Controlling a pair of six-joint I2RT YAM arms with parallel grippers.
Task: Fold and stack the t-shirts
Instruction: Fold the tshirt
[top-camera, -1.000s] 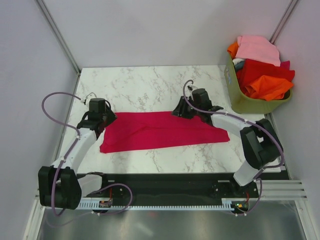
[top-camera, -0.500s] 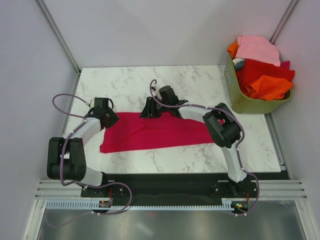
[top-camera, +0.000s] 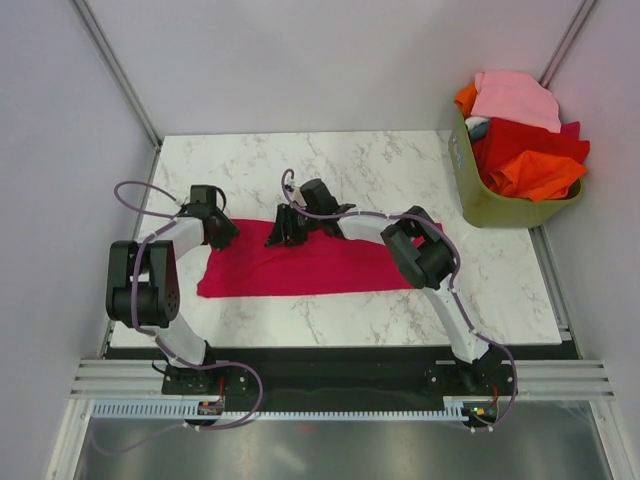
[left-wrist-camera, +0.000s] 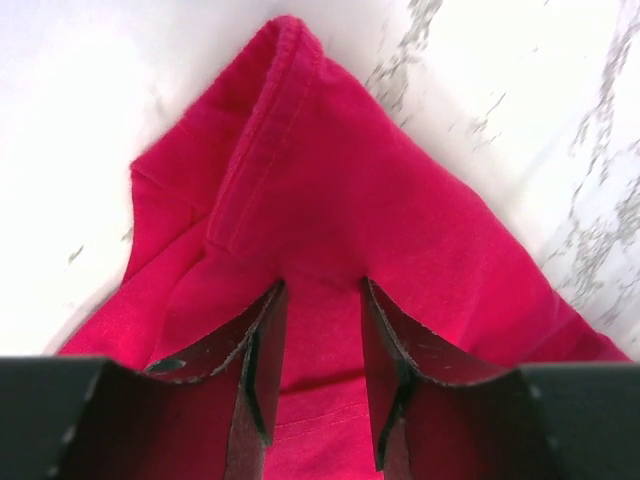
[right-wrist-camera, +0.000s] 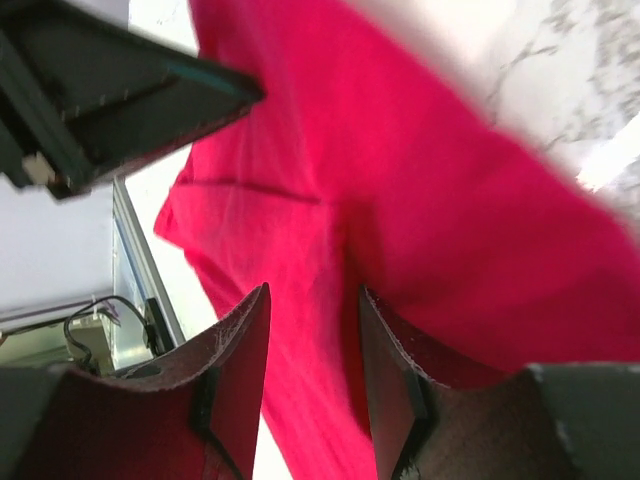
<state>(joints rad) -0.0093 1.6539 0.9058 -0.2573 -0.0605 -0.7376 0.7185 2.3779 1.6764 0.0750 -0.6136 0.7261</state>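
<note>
Crimson cloth lies in a long band across the middle of the marble table (top-camera: 340, 165). This is the t-shirt (top-camera: 330, 265), spread flat and running from left to right of centre in the overhead view.

The left gripper (top-camera: 218, 228) sits at the band's upper left corner. In its wrist view its two fingers (left-wrist-camera: 260, 350) stand part-way apart with a plain gap between them. Red cloth fills that gap, and the tips sit against the cloth. Beyond the tips the cloth narrows to a point with a stitched hem (left-wrist-camera: 265, 130) along its left side. The jaws straddle the cloth and are not clamped on it.

The right gripper (top-camera: 285, 228) is down on the band's upper edge, left of the middle and near the left gripper. Its fingers (right-wrist-camera: 240, 340) are likewise held about half apart. Red cloth spreads under and between them, and nothing is pinched.

At the far right an olive-green basket (top-camera: 500, 205) stands at the table's edge. It holds the other t-shirts (top-camera: 525, 140), with pink on top and red and orange below.
</note>
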